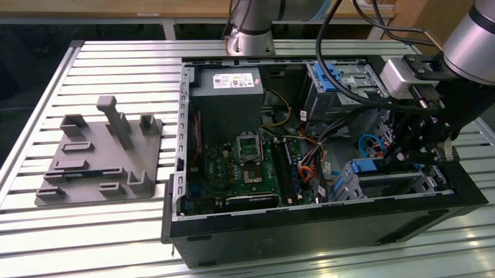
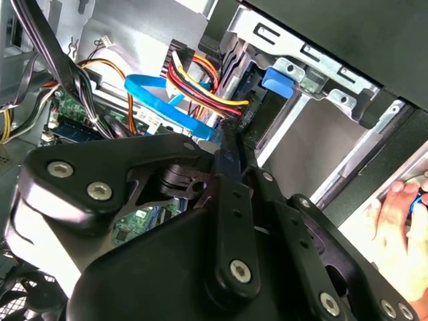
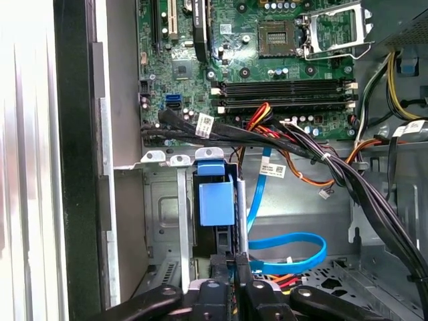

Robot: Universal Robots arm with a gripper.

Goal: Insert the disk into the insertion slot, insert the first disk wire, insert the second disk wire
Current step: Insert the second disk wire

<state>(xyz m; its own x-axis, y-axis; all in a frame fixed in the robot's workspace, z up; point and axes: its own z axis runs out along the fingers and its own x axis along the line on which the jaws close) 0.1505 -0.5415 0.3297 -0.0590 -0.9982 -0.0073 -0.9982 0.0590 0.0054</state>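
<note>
1. Gripper [image 3: 224,267] jaws nearly shut at the wire plugs behind the disk; whether they pinch one, cannot tell.
2. Disk [image 3: 217,204] sits in the slot [image 3: 164,221] (blue carrier showing).
3. Judged: wires [image 3: 287,251] limp, plugs stiff; grip the plug body.
</note>
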